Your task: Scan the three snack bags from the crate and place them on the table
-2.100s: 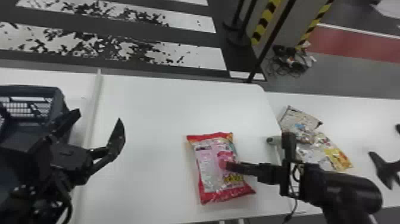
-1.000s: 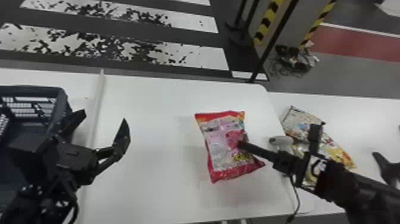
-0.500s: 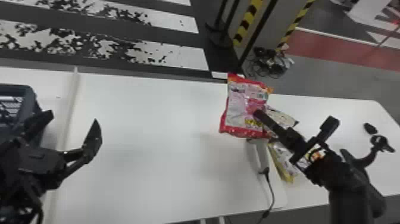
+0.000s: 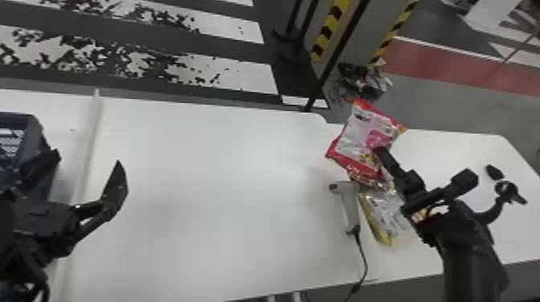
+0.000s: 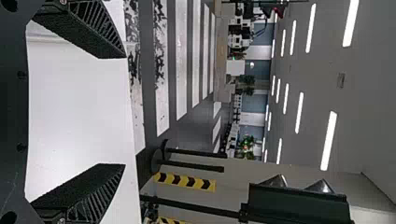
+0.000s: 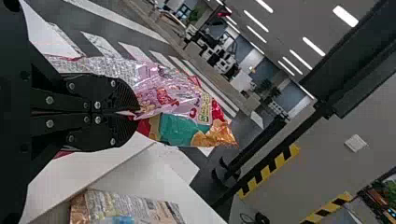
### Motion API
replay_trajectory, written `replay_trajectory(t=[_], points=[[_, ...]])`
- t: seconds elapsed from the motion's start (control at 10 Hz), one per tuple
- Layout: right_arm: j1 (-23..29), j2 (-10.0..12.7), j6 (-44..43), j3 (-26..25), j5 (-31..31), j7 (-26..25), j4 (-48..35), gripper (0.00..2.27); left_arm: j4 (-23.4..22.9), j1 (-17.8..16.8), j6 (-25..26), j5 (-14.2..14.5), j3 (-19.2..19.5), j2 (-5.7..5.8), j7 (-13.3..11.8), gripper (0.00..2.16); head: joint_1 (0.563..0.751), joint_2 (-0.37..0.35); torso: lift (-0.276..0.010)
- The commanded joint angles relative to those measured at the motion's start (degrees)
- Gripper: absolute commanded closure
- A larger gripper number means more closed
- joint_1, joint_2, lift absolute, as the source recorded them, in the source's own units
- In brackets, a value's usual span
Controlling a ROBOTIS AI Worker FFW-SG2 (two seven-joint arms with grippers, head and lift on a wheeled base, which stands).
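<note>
The right claw (image 4: 379, 152) grips the red snack bag (image 4: 355, 138) above the white table (image 4: 209, 180), near the scanner (image 4: 348, 205), the left claw (image 4: 86, 160) gapes empty, and white stripes (image 4: 245, 76) cross the dark floor (image 4: 225, 50) beyond.

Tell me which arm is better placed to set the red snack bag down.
Right, most likely: the right gripper holds the red bag near the yellow-edged bag, while the left gripper hangs empty and open by the crate.
</note>
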Motion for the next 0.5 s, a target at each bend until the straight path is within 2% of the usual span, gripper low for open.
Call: replay_trajectory(t=[0.0, 0.4], points=[[-0.43, -1.26, -2.61, -0.71, -2.09, -1.73, 2.96, 2.25, 0.02, 0.01, -0.3, 0.25, 0.0, 0.01, 0.0, 0.03, 0.695, -0.35, -0.062], [-0.69, -2.49, -11.93, -1.94, -2.09, -9.37, 8.24, 2.25, 0.11, 0.01, -0.3, 0.25, -0.09, 0.01, -0.09, 0.03, 0.695, -0.35, -0.062]])
